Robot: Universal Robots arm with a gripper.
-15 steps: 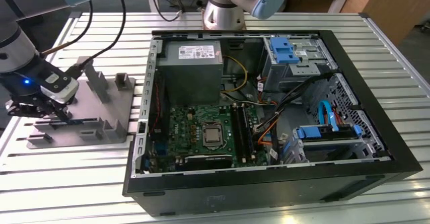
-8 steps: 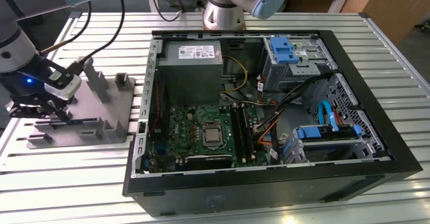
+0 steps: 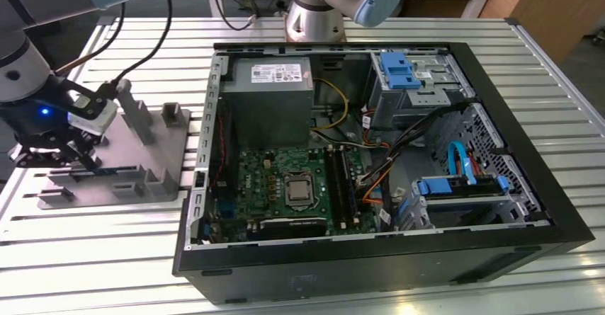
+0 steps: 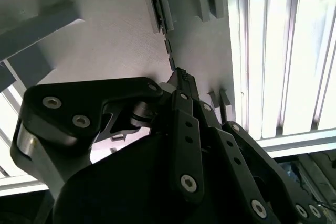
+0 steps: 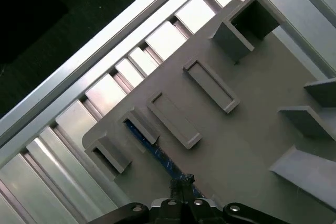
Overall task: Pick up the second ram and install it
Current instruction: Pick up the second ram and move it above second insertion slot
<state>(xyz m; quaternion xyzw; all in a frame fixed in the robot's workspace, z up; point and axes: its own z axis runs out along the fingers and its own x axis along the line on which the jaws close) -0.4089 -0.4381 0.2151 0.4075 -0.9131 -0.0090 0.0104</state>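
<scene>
The gripper (image 3: 83,161) hangs low over the grey tray (image 3: 142,156) on the table (image 3: 95,258), at the exterior view's left of the open computer case (image 3: 378,258).

In both wrist views the ram (image 5: 152,150) stands on its long edge in the tray's small holders, close to the tray's border. It reads as a thin bluish strip in the first wrist view. In the second wrist view the ram (image 4: 169,51) is a dark line.

The relation that counts is this: the ram's long axis runs on past the gripper (image 5: 181,181) tips, and its far end sits in a holder well clear of them. The strip runs on past the tips, so the gripper sits over the middle of the stick, not at one end.

In the second wrist view the gripper (image 4: 180,74) has its two fingers drawn in to a narrow point with nothing between them. I judge them shut without holding the ram, though the place where they meet is hidden behind the linkage.

The ram looks seated in its holders, not lifted. The motherboard (image 3: 274,180) lies inside the case, well apart from the tray toward the exterior view's right.
</scene>
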